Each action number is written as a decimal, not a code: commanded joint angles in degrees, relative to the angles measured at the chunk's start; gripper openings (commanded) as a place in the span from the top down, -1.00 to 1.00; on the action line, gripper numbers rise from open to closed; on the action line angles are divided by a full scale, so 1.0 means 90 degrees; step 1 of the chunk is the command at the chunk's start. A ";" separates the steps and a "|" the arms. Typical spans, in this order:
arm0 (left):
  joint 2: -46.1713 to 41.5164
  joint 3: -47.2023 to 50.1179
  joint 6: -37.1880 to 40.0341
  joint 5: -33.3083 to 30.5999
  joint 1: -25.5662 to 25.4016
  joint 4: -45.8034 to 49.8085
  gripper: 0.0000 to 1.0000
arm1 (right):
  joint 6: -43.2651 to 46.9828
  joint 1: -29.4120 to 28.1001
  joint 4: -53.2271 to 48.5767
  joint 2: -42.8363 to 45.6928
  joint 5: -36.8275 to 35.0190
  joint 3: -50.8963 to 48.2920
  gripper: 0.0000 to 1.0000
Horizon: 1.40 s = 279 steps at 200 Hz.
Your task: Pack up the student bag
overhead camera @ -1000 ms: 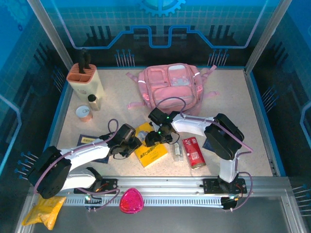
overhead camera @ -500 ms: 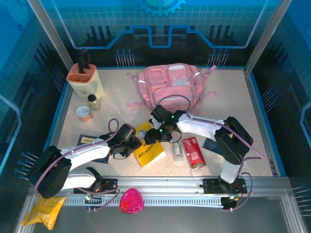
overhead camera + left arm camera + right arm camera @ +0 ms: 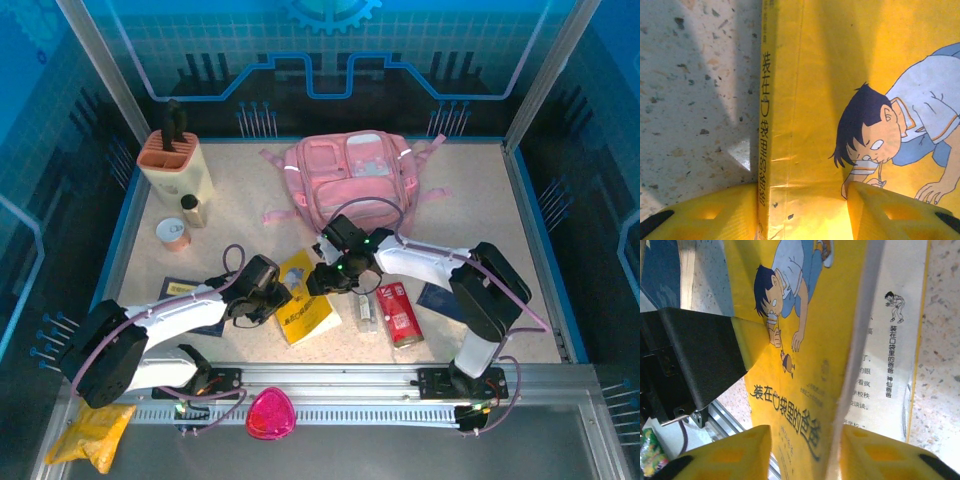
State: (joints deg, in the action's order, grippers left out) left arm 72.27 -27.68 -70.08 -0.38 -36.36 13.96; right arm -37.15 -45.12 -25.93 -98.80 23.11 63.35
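Note:
The pink student bag lies at the back middle of the table, away from both grippers. In front of it a yellow book with a cartoon boy on its cover has a gripper at either side. My left gripper is half open on it at the spine, one finger against the spine and one on the cover. My right gripper is closing on its opposite edge, over the raised cover and pages. The left gripper's black body shows behind the book.
A red packet and a small clear bottle lie right of the book, with a dark booklet beyond them. Another dark booklet, a tape roll, a small jar and an orange-topped holder stand left.
The right gripper has risen at the book's edge and its jaws have closed in on it. That edge of the book has lifted. The left gripper has held still.

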 commanded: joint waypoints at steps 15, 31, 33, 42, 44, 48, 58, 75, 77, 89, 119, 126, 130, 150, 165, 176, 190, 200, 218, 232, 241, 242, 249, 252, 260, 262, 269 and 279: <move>0.0358 0.0012 0.0025 0.0115 -0.0032 -0.0388 0.01 | -0.0047 0.0033 0.0314 0.0272 0.0470 -0.0145 0.46; 0.0378 -0.0003 0.0025 0.0082 -0.0031 -0.0353 0.01 | -0.0072 0.0043 0.0350 0.0332 0.0432 -0.0186 0.57; 0.0383 -0.0006 0.0031 0.0084 -0.0032 -0.0350 0.01 | -0.0077 0.0043 0.0356 0.0341 0.0438 -0.0189 0.58; 0.0397 -0.0010 0.0035 0.0073 -0.0032 -0.0340 0.01 | -0.0098 0.0060 0.0364 0.0367 0.0440 -0.0207 0.63; 0.0398 -0.0020 0.0041 0.0070 -0.0032 -0.0330 0.01 | -0.0105 0.0057 0.0370 0.0371 0.0440 -0.0211 0.64; 0.0405 -0.0027 0.0048 0.0072 -0.0032 -0.0317 0.00 | -0.0115 0.0062 0.0379 0.0381 0.0431 -0.0210 0.67; 0.0399 -0.0049 0.0055 0.0068 -0.0019 -0.0314 -0.03 | -0.0145 0.0064 0.0401 0.0407 0.0459 -0.0232 0.72; 0.0285 -0.0109 0.0124 0.0121 0.0072 -0.0248 -0.12 | -0.0203 0.0068 0.0446 0.0491 0.0491 -0.0247 0.79; 0.0250 -0.0120 0.0139 0.0121 0.0089 -0.0219 -0.14 | -0.0210 0.0071 0.0466 0.0502 0.0501 -0.0256 0.80; -0.0018 -0.0209 0.0215 0.0056 0.0177 0.0014 -0.21 | -0.0280 0.0071 0.0529 0.0607 0.0528 -0.0281 0.86; -0.1024 -0.0274 0.0429 0.0154 0.0622 0.0389 -0.48 | -0.0501 0.0118 0.0736 0.1076 0.0383 -0.0380 0.95; -0.1277 -0.0283 0.0462 0.0225 0.0799 0.0511 -0.54 | -0.0567 0.0167 0.0850 0.1217 0.0361 -0.0439 0.97; -0.1421 -0.0298 0.0500 0.0278 0.0897 0.0574 -0.57 | -0.0618 0.0200 0.0923 0.1295 0.0375 -0.0465 0.99; -0.2056 -0.0473 0.0682 0.0608 0.1385 0.0883 -0.69 | -0.0781 0.0363 0.1111 0.1624 0.0518 -0.0448 1.00; -0.2385 -0.0701 0.0809 0.0877 0.1691 0.1100 -0.78 | -0.0979 0.0502 0.1281 0.1872 0.0687 -0.0414 1.00; -0.2556 -0.0833 0.0815 0.1050 0.1841 0.1200 -0.83 | -0.1140 0.0599 0.1472 0.2062 0.0809 -0.0403 1.00; -0.2657 -0.0960 0.0714 0.1259 0.1925 0.1193 -0.88 | -0.1244 0.0711 0.1566 0.2252 0.0905 -0.0291 1.00; -0.2660 -0.1000 0.0609 0.1430 0.1931 0.1023 -0.90 | -0.1301 0.0771 0.1613 0.2349 0.0985 -0.0180 1.00; -0.2623 -0.0946 0.0388 0.1889 0.1931 0.0232 -0.90 | -0.1609 0.0900 0.2014 0.2373 0.1341 -0.0084 1.00; -0.2522 -0.1024 0.0368 0.2245 0.1930 -0.0192 -0.88 | -0.2004 0.1033 0.2517 0.2312 0.1648 -0.0121 1.00; -0.2489 -0.1148 0.0401 0.2305 0.1923 -0.0175 -0.82 | -0.2077 0.1058 0.2695 0.2316 0.1662 -0.0144 1.00; -0.2486 -0.1160 0.0403 0.2311 0.1922 -0.0179 -0.81 | -0.2075 0.1058 0.2705 0.2321 0.1661 -0.0140 1.00; -0.2493 -0.1199 0.0378 0.2359 0.1914 -0.0290 -0.76 | -0.2095 0.1059 0.2738 0.2305 0.1632 -0.0144 1.00; -0.2511 -0.1194 0.0350 0.2386 0.1914 -0.0375 -0.74 | -0.2122 0.1066 0.2763 0.2293 0.1631 -0.0157 1.00; -0.2538 -0.1158 0.0255 0.2476 0.1912 -0.0649 -0.69 | -0.2250 0.1083 0.2967 0.2251 0.1677 -0.0237 1.00; -0.2551 -0.1147 0.0223 0.2497 0.1911 -0.0725 -0.67 | -0.2279 0.1087 0.3027 0.2241 0.1691 -0.0265 1.00; -0.2560 -0.1107 0.0103 0.2585 0.1911 -0.0992 -0.62 | -0.2369 0.1097 0.3198 0.2200 0.1712 -0.0344 1.00; -0.2566 -0.1084 -0.0025 0.2673 0.1920 -0.1243 -0.51 | -0.2347 0.1105 0.3201 0.2143 0.1683 -0.0413 1.00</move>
State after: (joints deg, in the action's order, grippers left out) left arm 49.78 -36.16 -67.35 18.70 -19.44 11.27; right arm -55.51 -35.86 -5.72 -79.09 34.83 59.99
